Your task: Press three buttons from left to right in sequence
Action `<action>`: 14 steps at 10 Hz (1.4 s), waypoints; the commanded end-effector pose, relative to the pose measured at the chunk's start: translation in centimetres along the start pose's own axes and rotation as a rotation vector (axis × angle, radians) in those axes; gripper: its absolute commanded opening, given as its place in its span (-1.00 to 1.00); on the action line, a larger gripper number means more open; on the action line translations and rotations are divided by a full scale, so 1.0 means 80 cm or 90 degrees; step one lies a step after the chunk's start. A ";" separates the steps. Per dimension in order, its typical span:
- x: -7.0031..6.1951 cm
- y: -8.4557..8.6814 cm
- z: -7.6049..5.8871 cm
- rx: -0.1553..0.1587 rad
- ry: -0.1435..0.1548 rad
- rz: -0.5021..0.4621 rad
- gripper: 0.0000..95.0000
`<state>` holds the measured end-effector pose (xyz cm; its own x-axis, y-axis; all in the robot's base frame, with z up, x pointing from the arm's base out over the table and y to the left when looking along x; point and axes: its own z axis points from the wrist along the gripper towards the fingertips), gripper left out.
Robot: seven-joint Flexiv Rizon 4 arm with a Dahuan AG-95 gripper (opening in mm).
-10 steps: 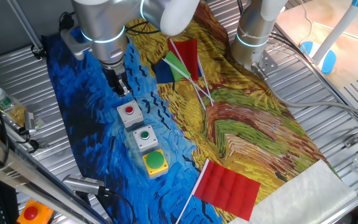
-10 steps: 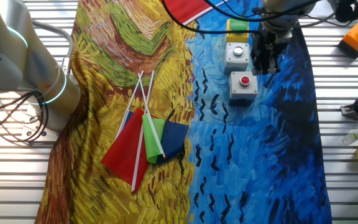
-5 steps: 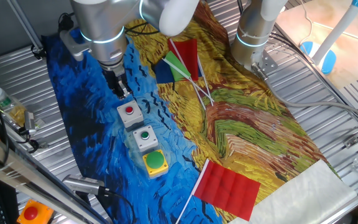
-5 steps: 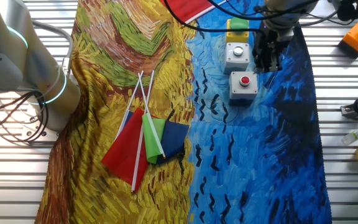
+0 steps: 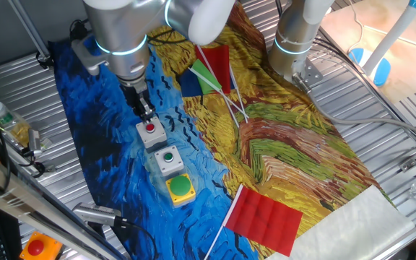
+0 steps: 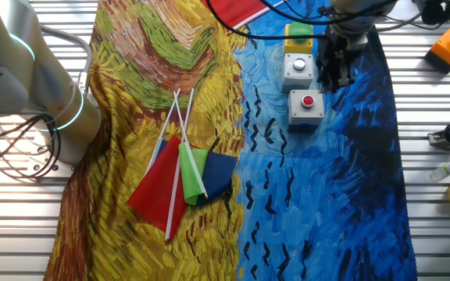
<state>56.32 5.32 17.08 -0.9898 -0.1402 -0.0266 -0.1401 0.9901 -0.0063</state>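
Since a second ago our gripper has slid down and right in one fixed view, from the bare blue cloth toward the red-button box; its tip now sits just at that box's upper edge, left of centre in the frame. Below it run the small green-button box and the yellow box with the green dome, a diagonal row on the painted cloth. An orange box with a red button lies apart in the lower left corner. We cannot tell from this side whether the fingers are parted, and nothing is held.

From the other fixed view, the gripper hangs in the upper right, just beside the small green-button box and above the red-button box; the yellow box sits at the top edge. Again the dark fingers blur together, so we cannot tell their spread. Small flags lie mid-frame, bunched together.

We judge that no button shows as pressed: the tip looks short of the red cap, so all three presses seem left.
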 end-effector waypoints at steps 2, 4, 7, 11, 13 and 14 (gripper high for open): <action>-0.001 0.014 0.004 -0.001 -0.001 0.008 -0.20; 0.000 0.023 0.007 -0.002 -0.001 0.012 -0.20; 0.004 0.027 0.012 -0.005 -0.002 0.015 -0.20; 0.008 0.029 0.021 -0.011 -0.003 0.022 -0.20; 0.008 0.030 0.021 -0.012 0.000 0.022 -0.20; 0.008 0.030 0.021 -0.012 0.000 0.022 -0.20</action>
<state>55.44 7.61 15.41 -0.9941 -0.1056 -0.0240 -0.1059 0.9943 0.0142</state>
